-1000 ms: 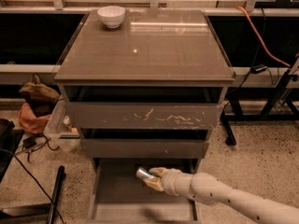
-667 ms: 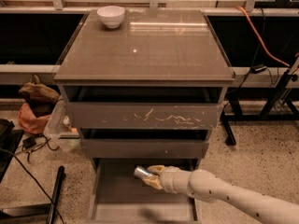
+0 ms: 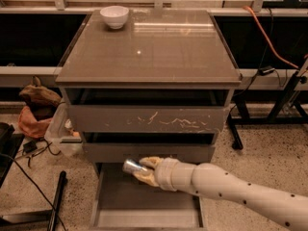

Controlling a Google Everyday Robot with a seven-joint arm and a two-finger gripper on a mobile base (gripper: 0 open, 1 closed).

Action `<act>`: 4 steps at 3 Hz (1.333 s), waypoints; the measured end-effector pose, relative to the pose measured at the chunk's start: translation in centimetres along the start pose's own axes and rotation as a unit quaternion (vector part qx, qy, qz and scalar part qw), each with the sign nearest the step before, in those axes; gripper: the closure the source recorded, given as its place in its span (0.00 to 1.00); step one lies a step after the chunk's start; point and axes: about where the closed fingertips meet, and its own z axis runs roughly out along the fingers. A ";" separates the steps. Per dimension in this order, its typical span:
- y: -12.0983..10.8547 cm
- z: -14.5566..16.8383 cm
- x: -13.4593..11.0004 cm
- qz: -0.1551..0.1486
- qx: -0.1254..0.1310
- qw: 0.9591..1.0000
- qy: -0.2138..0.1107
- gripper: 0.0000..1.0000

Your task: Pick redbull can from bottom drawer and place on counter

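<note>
The cream-coloured robot arm (image 3: pixel 231 189) is reaching in from the lower right, and its yellowish two-finger gripper (image 3: pixel 140 169) is hanging above the open, shallow grey-brown bottom drawer (image 3: pixel 144 211), just in front of the plain middle drawer (image 3: pixel 110 152). Its fingers (image 3: pixel 151 161) are clasping the small shiny silver redbull can (image 3: pixel 132 166), which is lying sideways, clear of the drawer floor. A white bowl (image 3: pixel 114 16) is sitting at the back left of the glossy grey-brown counter (image 3: pixel 149 47).
</note>
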 end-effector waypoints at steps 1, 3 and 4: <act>-1.5 -4.5 -10.0 -0.069 0.016 0.997 -0.013 1.00; -1.4 -5.3 -11.9 -0.093 0.018 0.995 -0.007 1.00; -1.9 -5.7 -13.2 -0.102 0.018 0.995 -0.006 1.00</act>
